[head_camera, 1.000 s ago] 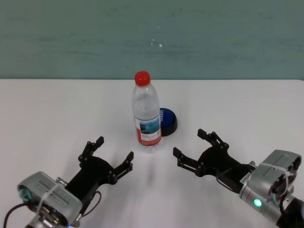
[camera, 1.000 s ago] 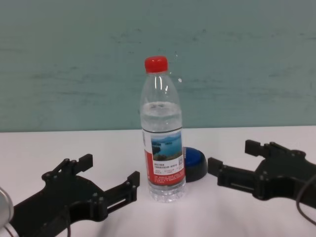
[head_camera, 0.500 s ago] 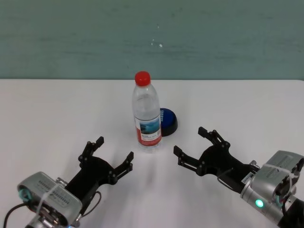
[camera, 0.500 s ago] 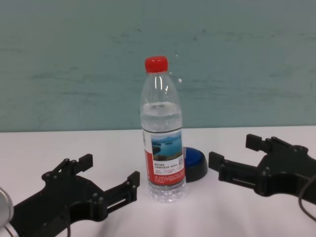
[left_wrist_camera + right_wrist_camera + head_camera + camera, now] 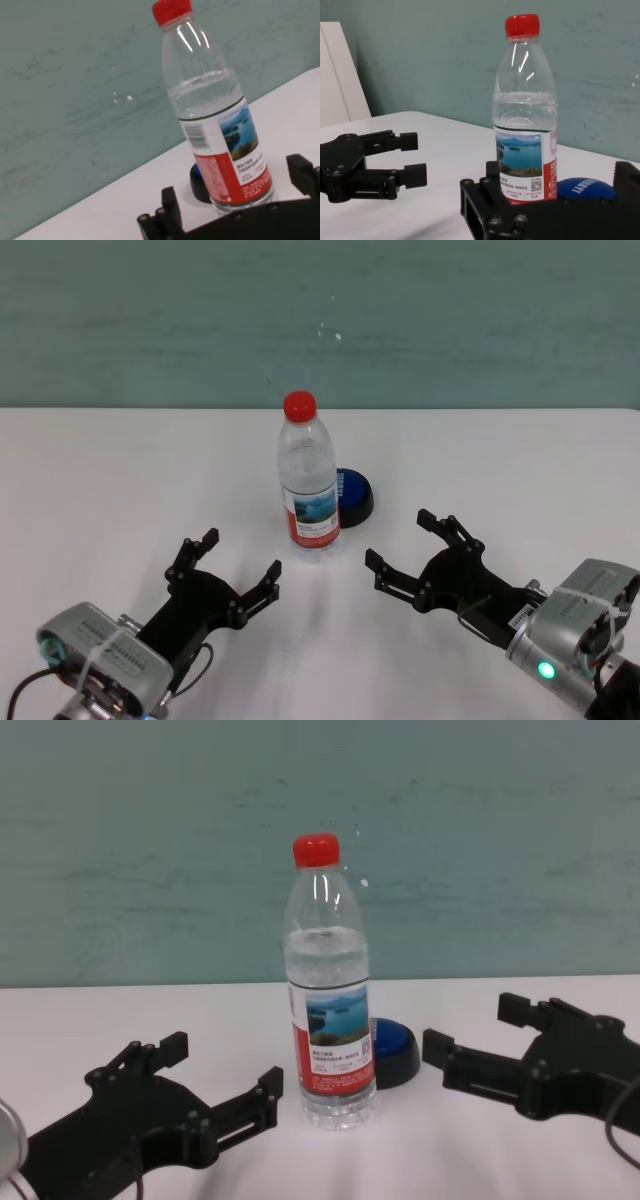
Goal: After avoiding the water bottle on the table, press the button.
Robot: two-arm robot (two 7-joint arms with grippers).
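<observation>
The water bottle, clear with a red cap and a red-and-white label, stands upright in the middle of the white table. The blue button on its black base sits just behind the bottle, on its right, partly hidden by it. My right gripper is open, near the table, to the right of the bottle and in front of the button. My left gripper is open, in front of the bottle on its left. The bottle, the button and both grippers also show in the chest view.
A teal wall runs behind the table's far edge. In the right wrist view the bottle and the button are close ahead, with the left gripper farther off. The left wrist view shows the bottle.
My right gripper has risen slightly beside the bottle. The left arm, the bottle and the button have not moved.
</observation>
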